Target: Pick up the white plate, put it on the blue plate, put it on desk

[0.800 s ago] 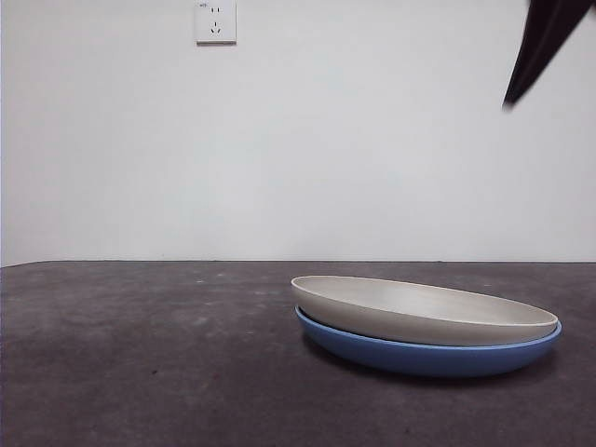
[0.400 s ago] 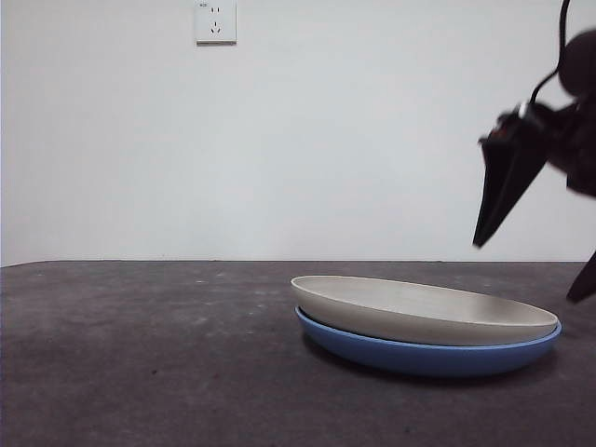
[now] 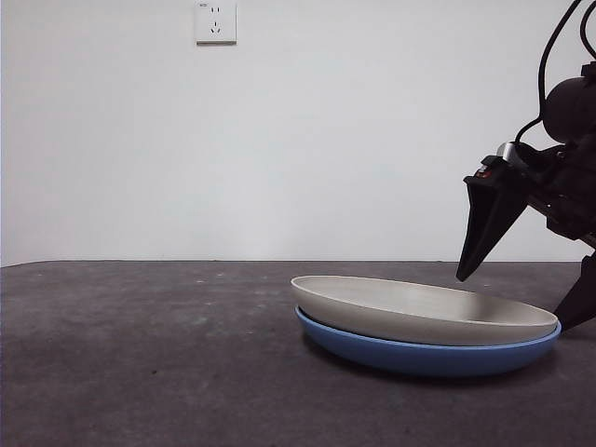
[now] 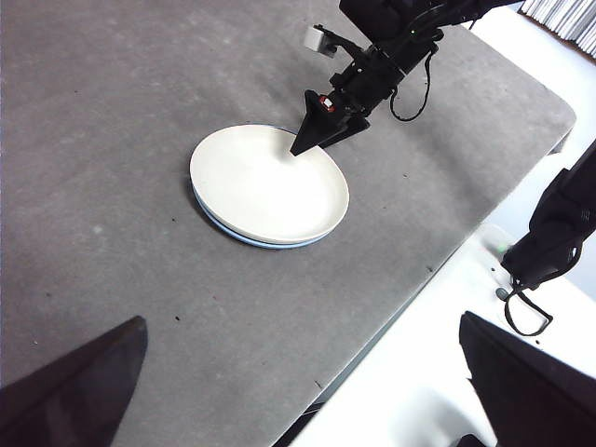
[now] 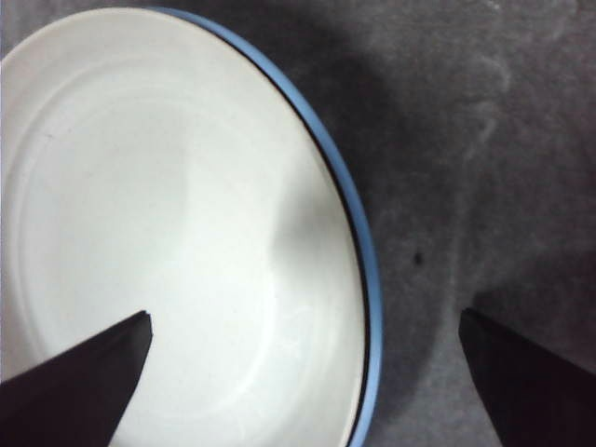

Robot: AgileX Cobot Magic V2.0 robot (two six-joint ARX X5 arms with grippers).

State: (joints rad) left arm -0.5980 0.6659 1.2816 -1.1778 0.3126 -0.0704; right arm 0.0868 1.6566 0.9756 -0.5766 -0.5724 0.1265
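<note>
The right gripper hangs wide open, its 2 jaws straddling the rim of the white plate, not yet touching. That plate sits nested in the blue plate on the desk. Stacking looks done; next it should lower and close on the rim. The left gripper waits high, also open.

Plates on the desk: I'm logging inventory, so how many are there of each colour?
White plate: 1, nested in the blue one
Blue plate: 1, flat on the desk
Total: 2 plates
</note>
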